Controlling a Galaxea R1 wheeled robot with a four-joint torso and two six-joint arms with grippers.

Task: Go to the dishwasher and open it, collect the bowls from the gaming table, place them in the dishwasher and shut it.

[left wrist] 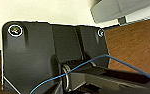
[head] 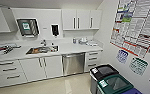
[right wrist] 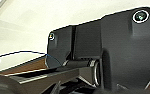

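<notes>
Head cam: I see the kitchenette counter (head: 73, 49) w/ sink (head: 42, 49), white cabinets below, bins (head: 111, 80) at right. Dishwasher (head: 73, 63) sits under the counter between the doors and the drawer stack, door shut. I reckon the steel door is stiff, hinged low, prob. spring-loaded and slick; best hold is mid bar handle (head: 73, 55) along its top edge. Grippers: can't tell if open or closed, wrist cams don't show fingers.

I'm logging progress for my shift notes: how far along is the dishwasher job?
Early. The robot has the kitchenette in sight; the brushed stainless-steel under-counter dishwasher sits shut between white cabinets. Its opening, the bowl collection, loading and closing all look undone.
</notes>
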